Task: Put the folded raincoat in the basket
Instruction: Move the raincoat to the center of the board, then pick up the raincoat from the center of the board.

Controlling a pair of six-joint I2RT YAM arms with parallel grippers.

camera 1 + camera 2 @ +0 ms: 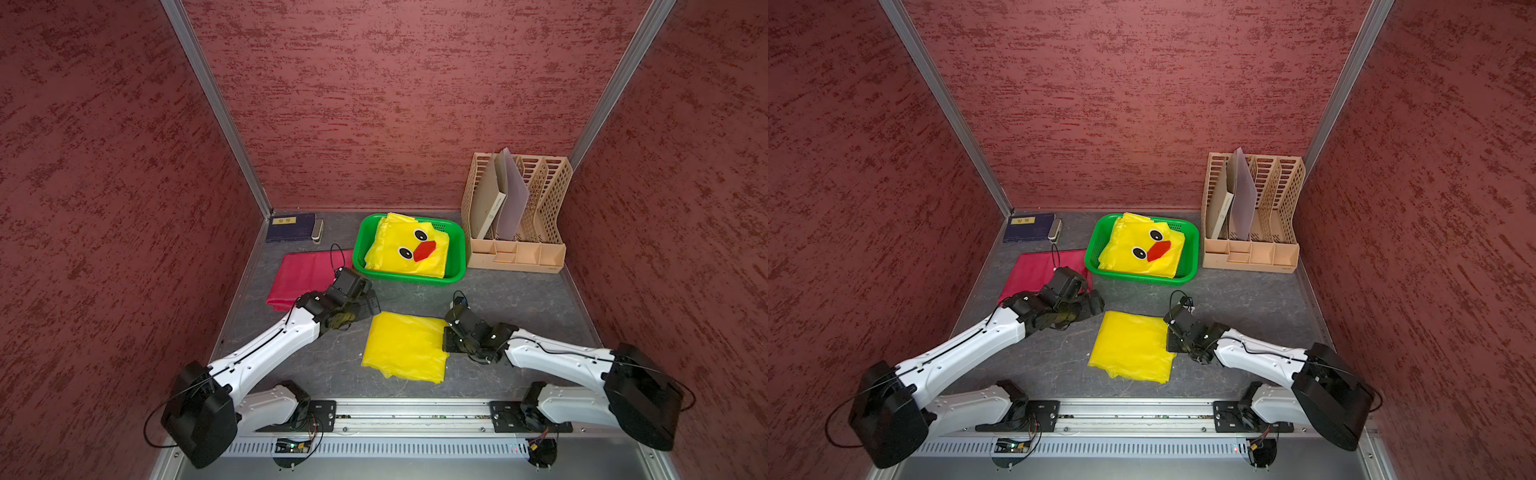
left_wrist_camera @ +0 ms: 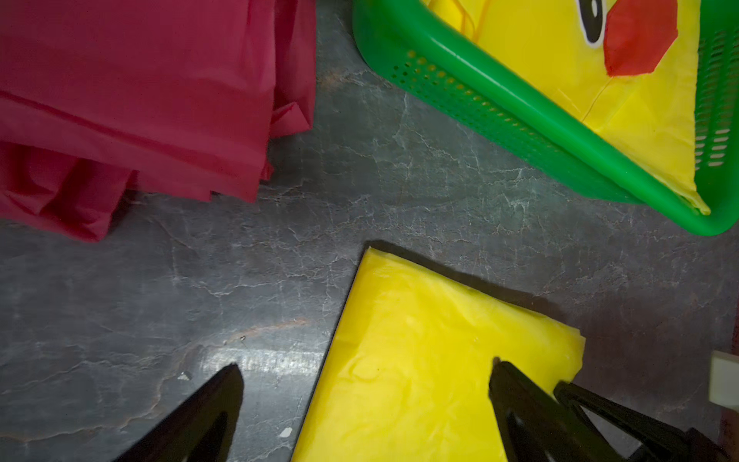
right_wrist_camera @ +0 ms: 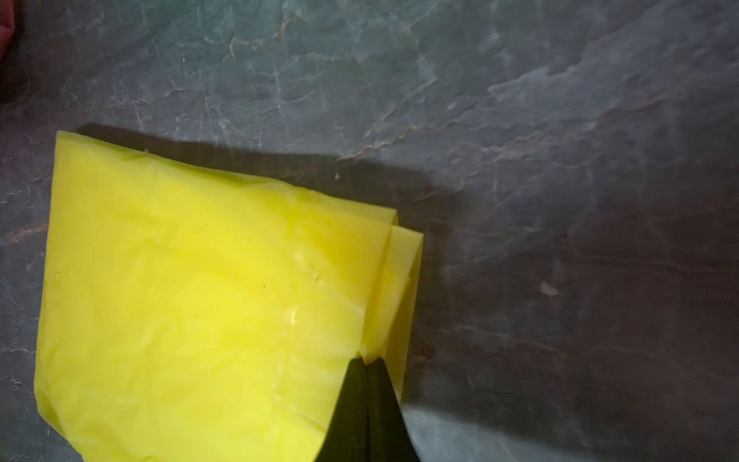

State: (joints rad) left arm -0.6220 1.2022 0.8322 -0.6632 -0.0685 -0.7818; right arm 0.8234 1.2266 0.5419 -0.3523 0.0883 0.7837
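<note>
**Right claw pinches the yellow raincoat's edge; left claw spread above its corner**

The right claw is pressed together on a layered fold at the right edge of the plain yellow raincoat. The coat is a crinkled, glossy plastic square lying on the table, spread out from the claw towards the left claw. That claw's black tapered fingers stand wide apart over the coat's far corner and hold nothing.

Beyond both claws sits the basket, bright green perforated plastic with rounded corners, apart from the yellow coat with bare marbled grey table between them. A folded duck-face raincoat already fills most of it. Just outside the left claw lies a folded pink raincoat, thin and creased. Far past the right claw stands a beige lattice file rack with folders. A dark blue book lies in the far corner behind the pink coat.
</note>
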